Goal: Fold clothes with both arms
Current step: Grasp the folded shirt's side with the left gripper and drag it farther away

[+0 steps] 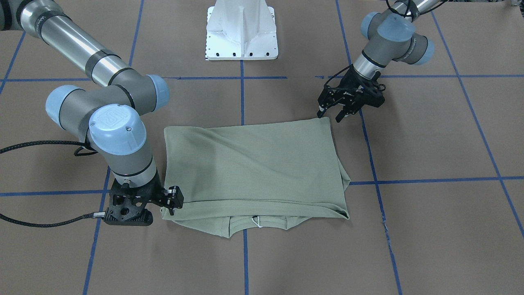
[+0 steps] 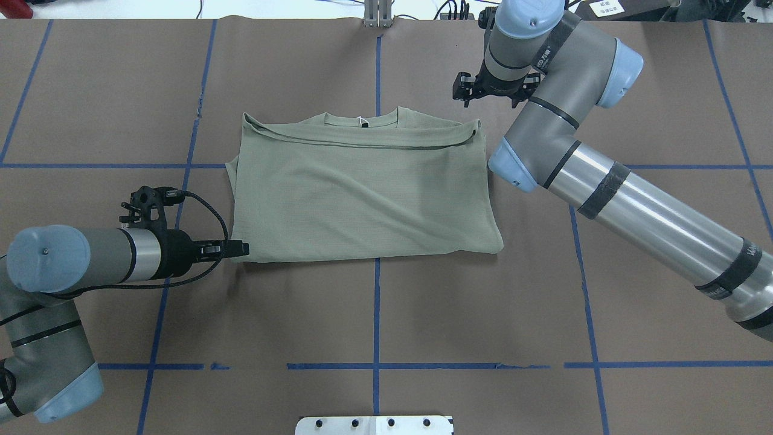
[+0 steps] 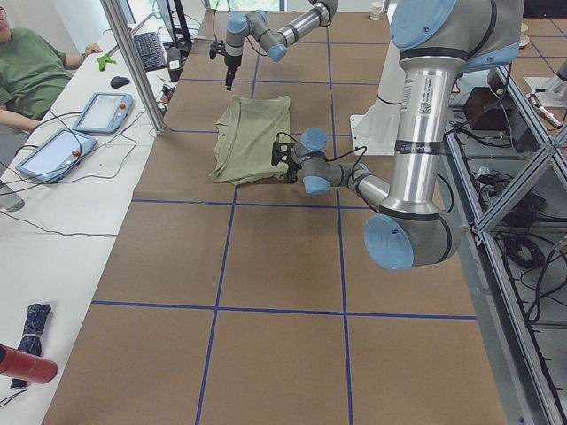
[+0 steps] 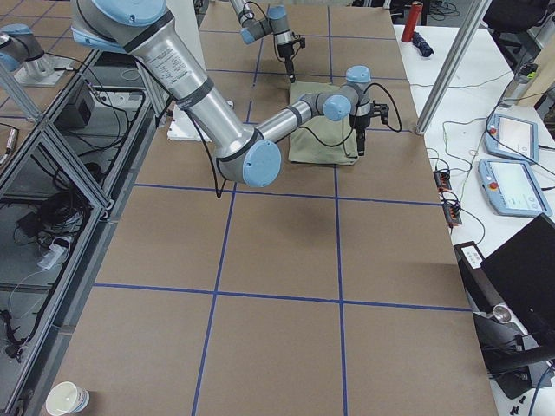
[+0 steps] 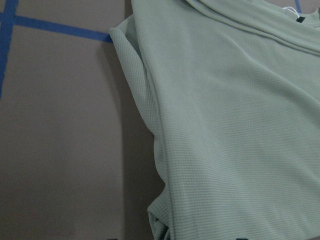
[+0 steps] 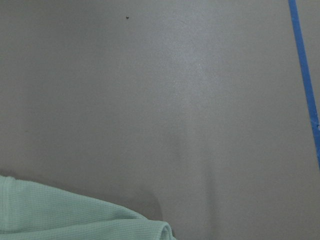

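Observation:
The sage-green shirt (image 1: 254,164) lies folded in a flat rectangle mid-table, collar and white tag loop (image 1: 256,221) at the edge far from the robot base. It also shows in the overhead view (image 2: 362,193) and both wrist views (image 5: 240,125) (image 6: 75,215). My left gripper (image 1: 330,114) is open, low at the shirt's corner nearest the base on my left side (image 2: 241,249). My right gripper (image 1: 172,205) points down beside the collar-side corner on my right, just off the cloth, holding nothing. Its fingers look open.
The brown table cover carries a blue tape grid. The white pedestal base (image 1: 242,28) stands behind the shirt. A side table with tablets (image 3: 97,111) and a seated person (image 3: 35,66) lies beyond the far edge. A paper cup (image 4: 69,399) sits at the table's right end.

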`<control>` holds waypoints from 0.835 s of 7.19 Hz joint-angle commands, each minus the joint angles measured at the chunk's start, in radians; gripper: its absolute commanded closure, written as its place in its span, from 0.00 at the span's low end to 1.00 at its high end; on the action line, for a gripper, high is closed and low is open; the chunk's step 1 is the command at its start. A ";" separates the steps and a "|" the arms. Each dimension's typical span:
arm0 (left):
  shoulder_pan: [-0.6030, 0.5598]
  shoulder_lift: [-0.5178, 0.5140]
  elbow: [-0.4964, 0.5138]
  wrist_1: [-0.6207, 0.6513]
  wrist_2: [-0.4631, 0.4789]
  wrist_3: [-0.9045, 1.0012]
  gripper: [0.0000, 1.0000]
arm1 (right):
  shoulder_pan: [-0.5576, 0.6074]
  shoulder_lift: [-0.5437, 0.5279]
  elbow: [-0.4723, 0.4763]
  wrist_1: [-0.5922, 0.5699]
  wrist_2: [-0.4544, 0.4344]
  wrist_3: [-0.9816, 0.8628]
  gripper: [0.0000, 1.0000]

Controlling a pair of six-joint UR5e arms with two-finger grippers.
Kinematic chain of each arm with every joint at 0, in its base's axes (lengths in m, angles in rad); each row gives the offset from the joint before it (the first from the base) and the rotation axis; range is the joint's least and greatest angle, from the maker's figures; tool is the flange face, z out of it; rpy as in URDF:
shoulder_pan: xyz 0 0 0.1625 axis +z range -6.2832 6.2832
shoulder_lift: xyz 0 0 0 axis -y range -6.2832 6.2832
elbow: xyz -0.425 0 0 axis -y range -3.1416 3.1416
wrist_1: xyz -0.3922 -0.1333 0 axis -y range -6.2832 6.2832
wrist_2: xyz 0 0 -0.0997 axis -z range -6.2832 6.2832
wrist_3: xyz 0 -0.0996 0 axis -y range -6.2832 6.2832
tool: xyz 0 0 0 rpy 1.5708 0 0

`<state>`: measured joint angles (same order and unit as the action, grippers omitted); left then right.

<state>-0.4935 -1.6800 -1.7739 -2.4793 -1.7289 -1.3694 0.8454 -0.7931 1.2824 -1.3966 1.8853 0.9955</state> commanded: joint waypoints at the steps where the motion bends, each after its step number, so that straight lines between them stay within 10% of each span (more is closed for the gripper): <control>1: 0.016 -0.035 0.030 -0.001 0.005 -0.010 0.32 | 0.000 -0.002 0.000 0.001 0.000 0.000 0.00; 3: 0.016 -0.055 0.059 -0.004 0.002 -0.010 0.51 | 0.000 0.000 0.000 0.001 0.000 0.000 0.00; 5: 0.016 -0.053 0.059 -0.006 0.000 -0.010 1.00 | -0.002 0.002 0.000 0.001 -0.002 0.000 0.00; 6: 0.015 -0.049 0.057 -0.006 0.000 -0.007 1.00 | -0.003 0.000 0.000 0.001 -0.002 0.000 0.00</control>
<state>-0.4773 -1.7325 -1.7160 -2.4844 -1.7282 -1.3784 0.8437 -0.7921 1.2824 -1.3959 1.8843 0.9956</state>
